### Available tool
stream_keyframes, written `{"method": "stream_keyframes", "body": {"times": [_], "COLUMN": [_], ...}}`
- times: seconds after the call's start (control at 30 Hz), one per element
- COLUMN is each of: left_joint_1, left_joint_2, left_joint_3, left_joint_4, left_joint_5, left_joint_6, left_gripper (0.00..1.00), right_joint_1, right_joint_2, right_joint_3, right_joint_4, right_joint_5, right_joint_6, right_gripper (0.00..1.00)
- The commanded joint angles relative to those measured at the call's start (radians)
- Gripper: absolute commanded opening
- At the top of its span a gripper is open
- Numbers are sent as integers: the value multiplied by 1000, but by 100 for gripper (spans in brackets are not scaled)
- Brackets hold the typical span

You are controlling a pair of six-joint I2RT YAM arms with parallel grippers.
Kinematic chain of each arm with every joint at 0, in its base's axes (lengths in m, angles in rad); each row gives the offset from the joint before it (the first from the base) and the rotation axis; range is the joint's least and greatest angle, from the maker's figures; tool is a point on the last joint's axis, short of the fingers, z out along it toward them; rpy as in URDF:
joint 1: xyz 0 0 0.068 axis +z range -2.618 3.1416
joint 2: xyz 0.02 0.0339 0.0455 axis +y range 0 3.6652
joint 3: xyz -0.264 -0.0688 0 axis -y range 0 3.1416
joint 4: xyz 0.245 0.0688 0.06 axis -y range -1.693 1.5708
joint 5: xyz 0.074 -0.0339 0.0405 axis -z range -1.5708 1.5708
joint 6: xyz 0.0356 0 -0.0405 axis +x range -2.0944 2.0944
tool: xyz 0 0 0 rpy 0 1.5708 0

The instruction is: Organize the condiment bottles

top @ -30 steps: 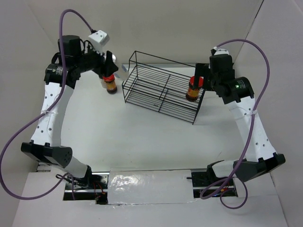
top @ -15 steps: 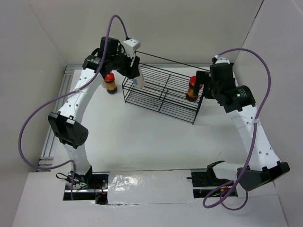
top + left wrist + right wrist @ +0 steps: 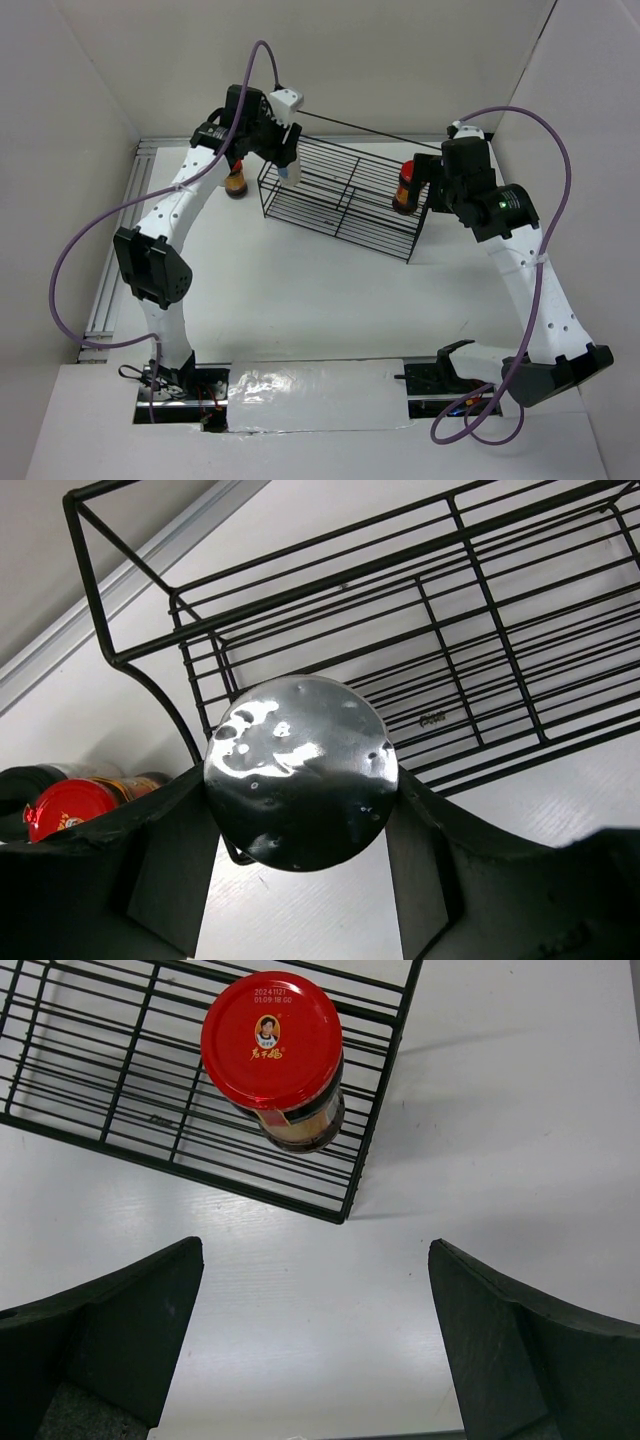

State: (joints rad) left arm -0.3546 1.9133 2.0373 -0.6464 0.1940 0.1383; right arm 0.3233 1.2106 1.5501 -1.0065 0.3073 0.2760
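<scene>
Now my left tool [image 3: 287, 160] holds the white bottle [image 3: 300, 780] with the silver cap tight, down in the end of the wire rack [image 3: 500, 630]. I should open my left tool to let it go. My right tool [image 3: 312, 1300] is wide, with a red-lid jar [image 3: 272, 1040] in the rack just ahead.

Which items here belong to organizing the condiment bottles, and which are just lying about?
Job: silver-capped bottle in the left gripper; red-lidded jar in the wire rack; second red-lidded jar on the table beside it.
Incidental: purple cables; metal rail along the table's left edge.
</scene>
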Motion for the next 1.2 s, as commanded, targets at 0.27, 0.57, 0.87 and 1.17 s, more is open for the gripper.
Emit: {"method": "stream_keyframes", "body": {"times": [0.27,0.57,0.87,1.17], "left_joint_1": [-3,9,195,390], "left_joint_2": [-19,-92,-313,-255], "left_joint_3": [4,98,-15,-163], "left_joint_4": [79,62,59,86], "left_joint_5": [-21,2,136,205], "left_joint_6": [37,-40,-94,52], "left_gripper": [99,99,99,48], "right_joint_1": [16,23,25,10], "right_joint_2": [-13,0,-9,12], "right_joint_3": [5,-11,-16,33], "right_joint_4": [11,25,32,65], "right_joint_5": [24,9,12,22], "right_joint_6": [8,11,14,-47], "right_gripper": [100,100,100,86]}}
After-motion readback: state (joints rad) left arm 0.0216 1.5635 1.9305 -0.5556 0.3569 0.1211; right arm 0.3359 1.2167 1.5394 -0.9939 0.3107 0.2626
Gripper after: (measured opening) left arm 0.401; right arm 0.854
